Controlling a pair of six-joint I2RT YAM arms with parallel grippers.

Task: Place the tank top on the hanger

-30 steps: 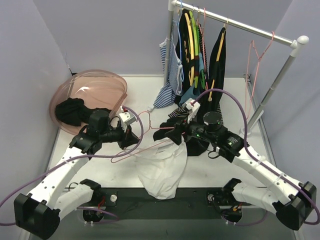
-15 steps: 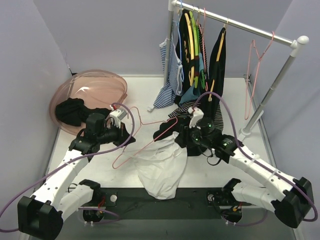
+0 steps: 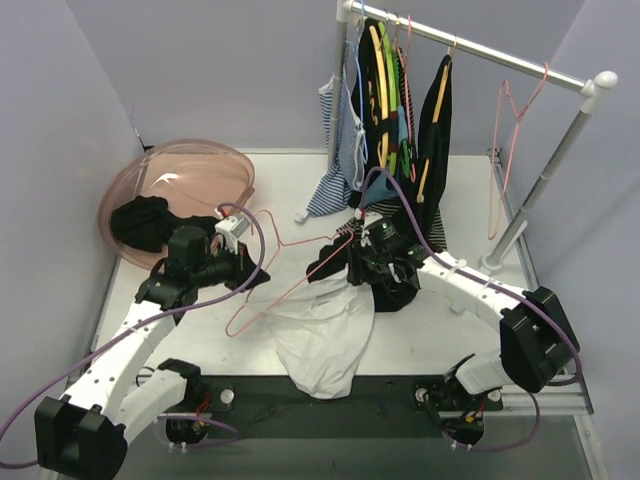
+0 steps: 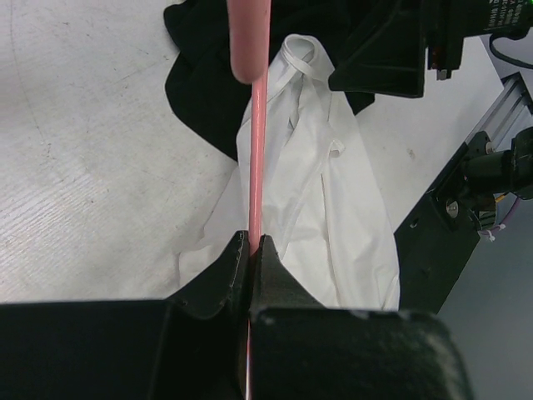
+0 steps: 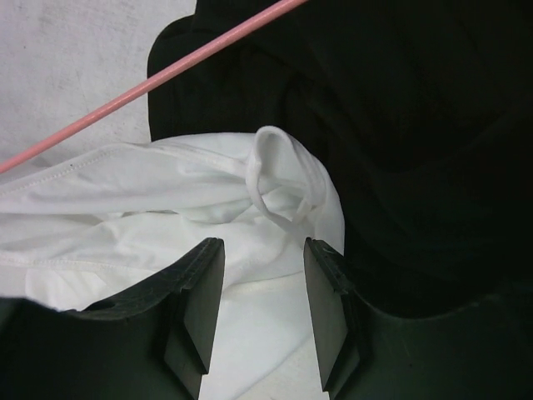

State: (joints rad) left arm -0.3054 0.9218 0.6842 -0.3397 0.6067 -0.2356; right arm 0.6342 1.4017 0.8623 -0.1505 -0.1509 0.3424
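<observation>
My left gripper (image 4: 254, 243) is clamped tight on the hanger (image 4: 257, 158). The thin pink rod is pinched between the jaws and runs up the middle of the left wrist view toward the tank top (image 4: 329, 200). My right gripper (image 5: 262, 250) is partly open and has hold of nothing. It hangs just above the strap loop (image 5: 279, 179), which stands up in a small curl at the centre of the right wrist view.

In the overhead view the tank top lies crumpled on the table (image 4: 83, 125) at lower centre. Its upper end rests against the black garment (image 5: 416, 125), and the rest trails toward the bottom edge of the frame.

I judge the cloth to be thin, light and limp. It will sag, fold on itself and slide along a smooth rod, so a pinch in the middle of the body would only drag up a bunch of fabric. The seamed edge is the better hold: the strap loop, or the neck hem beside it, where the cloth is doubled. Lifting there should open a gap for the hanger's shoulder to thread through (the black garment sits just beside the loop, so I would close on white alone). The hanger looks slim and likely springy, and it may twist in my grip.
</observation>
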